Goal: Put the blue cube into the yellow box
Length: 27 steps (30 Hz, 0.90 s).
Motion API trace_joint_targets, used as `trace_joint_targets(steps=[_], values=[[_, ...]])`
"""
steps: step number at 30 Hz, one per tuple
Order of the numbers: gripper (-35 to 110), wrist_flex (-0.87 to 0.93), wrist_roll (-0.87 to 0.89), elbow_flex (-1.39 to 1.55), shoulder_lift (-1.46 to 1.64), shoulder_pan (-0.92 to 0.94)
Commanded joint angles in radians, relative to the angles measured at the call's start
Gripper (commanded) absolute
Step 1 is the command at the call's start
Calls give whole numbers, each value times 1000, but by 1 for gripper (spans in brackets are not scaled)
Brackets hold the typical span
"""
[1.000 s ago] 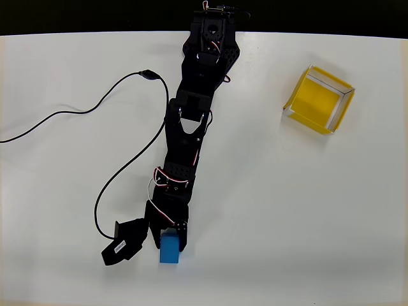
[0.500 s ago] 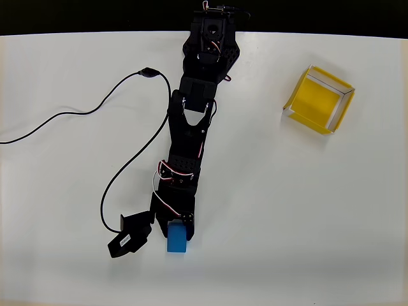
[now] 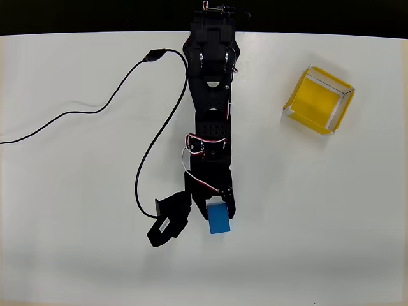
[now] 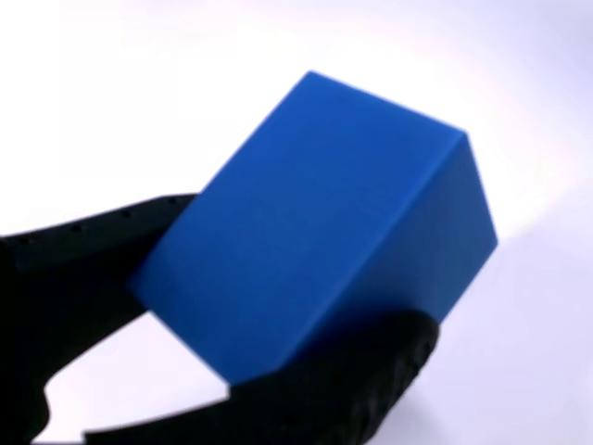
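Your arm has swung to your left since a second ago — gripper [image 3: 215, 213] clamped on the blue cube [image 3: 218, 218], yellow box [image 3: 318, 99] well apart; no readable writing.

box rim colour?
Yellow, thin rim around the yellow box; floor bright yellow, inner walls whitish-grey. Clearest in the overhead view.

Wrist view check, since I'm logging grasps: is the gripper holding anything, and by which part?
Yes: the gripper holds the blue cube, its black fingers pressed on two opposite side faces.
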Motion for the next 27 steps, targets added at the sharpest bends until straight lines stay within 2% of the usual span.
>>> trace_joint_targets(steps=[1, 14, 27], values=[[20, 97, 37, 6, 249, -104], [21, 491, 193, 38, 595, -505], [22, 721, 368, -3, 620, -845]])
